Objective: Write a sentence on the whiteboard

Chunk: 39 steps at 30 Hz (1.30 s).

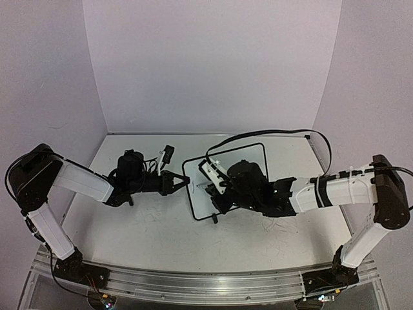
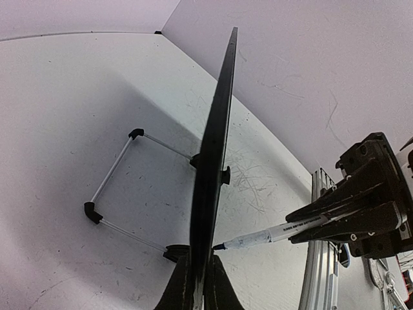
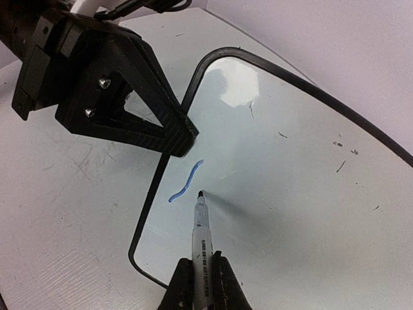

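Note:
The whiteboard (image 1: 253,157) stands propped on the table, edge-on in the left wrist view (image 2: 218,123). My left gripper (image 1: 184,182) (image 2: 199,284) is shut on its left edge and shows as a black wedge in the right wrist view (image 3: 182,137). My right gripper (image 3: 201,284) (image 1: 218,187) is shut on a white marker (image 3: 201,229) (image 2: 261,237). The dark tip meets the board's face (image 3: 297,187). Of the sentence, the only blue writing is one short wavy stroke (image 3: 185,182), just left of the tip.
The board's wire stand (image 2: 111,173) with black feet stretches out behind it on the scuffed white tabletop (image 1: 148,226). A loose black cable (image 1: 284,134) loops above my right arm. White walls close in the back and sides. An aluminium rail (image 1: 193,284) runs along the near edge.

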{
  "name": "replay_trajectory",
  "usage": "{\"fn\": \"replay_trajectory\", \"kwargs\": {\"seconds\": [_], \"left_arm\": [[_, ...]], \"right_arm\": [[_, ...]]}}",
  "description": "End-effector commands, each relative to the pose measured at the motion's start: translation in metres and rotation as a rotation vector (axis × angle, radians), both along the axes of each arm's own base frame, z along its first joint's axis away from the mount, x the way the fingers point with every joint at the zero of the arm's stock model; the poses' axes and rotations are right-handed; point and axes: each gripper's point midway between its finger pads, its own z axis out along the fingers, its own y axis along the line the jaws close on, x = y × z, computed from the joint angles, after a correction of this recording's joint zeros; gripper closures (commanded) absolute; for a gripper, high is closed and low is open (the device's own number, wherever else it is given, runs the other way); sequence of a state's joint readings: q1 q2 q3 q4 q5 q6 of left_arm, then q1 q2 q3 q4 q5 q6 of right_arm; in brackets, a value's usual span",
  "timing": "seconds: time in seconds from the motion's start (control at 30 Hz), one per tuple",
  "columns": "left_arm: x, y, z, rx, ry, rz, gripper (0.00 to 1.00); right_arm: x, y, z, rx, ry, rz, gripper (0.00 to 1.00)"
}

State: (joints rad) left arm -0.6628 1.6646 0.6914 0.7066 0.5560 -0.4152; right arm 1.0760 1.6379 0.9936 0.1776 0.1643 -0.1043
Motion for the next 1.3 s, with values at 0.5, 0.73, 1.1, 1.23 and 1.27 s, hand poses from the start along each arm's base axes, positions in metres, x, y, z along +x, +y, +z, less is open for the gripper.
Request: {"fn": "replay_trajectory", "kwargs": {"seconds": [0.5,0.73,1.1,1.23,1.27], "left_arm": [[-0.002,0.004,0.0,0.016,-0.007,0.004,1.0],[-0.002,0.004,0.0,0.016,-0.006,0.004,1.0],[-0.002,0.005,0.002,0.014,-0.009,0.006,1.0],[-0.002,0.005,0.002,0.014,-0.01,0.009,1.0],[-0.003,0.006,0.002,0.015,-0.01,0.009,1.0]], "right_arm": [[0.015,0.003,0.017,0.046,-0.057,-0.064,1.0],[0.015,0.003,0.013,0.039,-0.048,-0.06,1.0],[0.008,0.005,0.001,0.029,-0.012,-0.037,1.0],[0.005,0.008,-0.001,0.029,-0.003,-0.026,1.0],[0.005,0.009,-0.002,0.028,-0.001,-0.024,1.0]]}}
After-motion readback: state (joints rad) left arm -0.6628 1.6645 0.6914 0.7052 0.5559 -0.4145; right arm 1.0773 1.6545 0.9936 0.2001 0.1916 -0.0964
